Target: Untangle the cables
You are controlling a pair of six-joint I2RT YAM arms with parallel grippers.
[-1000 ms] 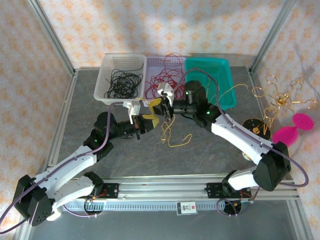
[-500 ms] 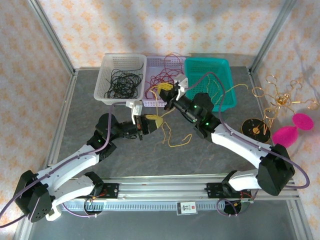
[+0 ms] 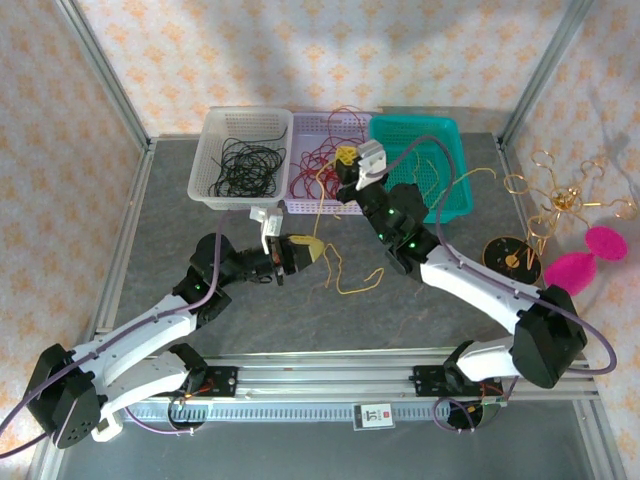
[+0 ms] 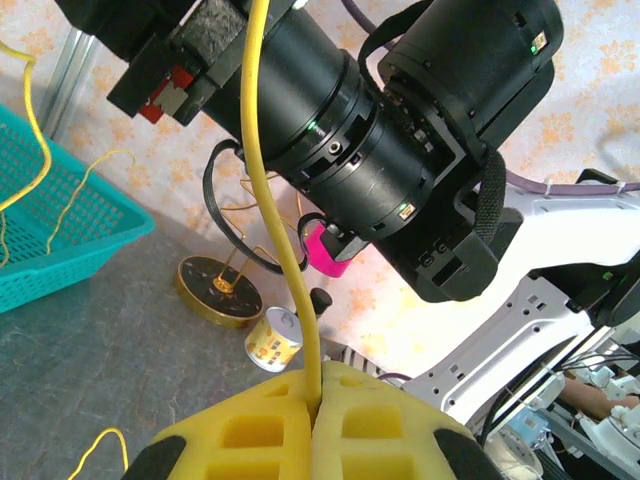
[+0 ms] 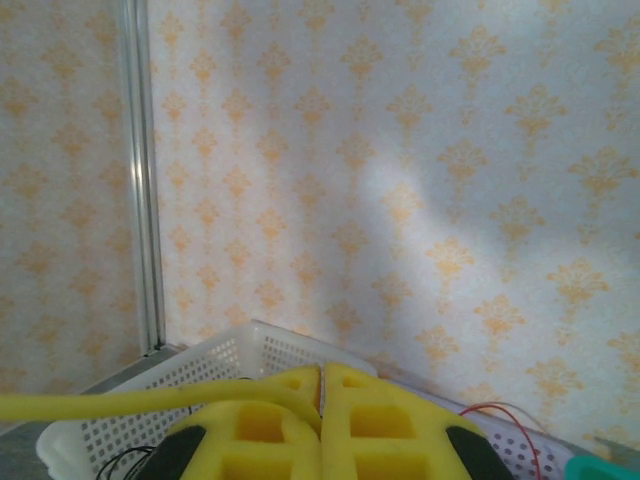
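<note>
Black cables [image 3: 248,162] in white basket [image 3: 232,203], red cables [image 3: 325,155] in lilac basket [image 3: 305,205]

Patterned orange wallpaper [image 3: 330,50] surrounds grey tabletop [image 3: 250,310].

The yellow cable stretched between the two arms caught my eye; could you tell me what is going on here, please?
Both arms hold one yellow cable. The left pincer is shut on it high over the table, and the right pincer is shut on it higher up, near the baskets, so it runs between them. More yellow loops lie on the table. Black cables sit in the white basket and red cables in the lilac basket.
</note>
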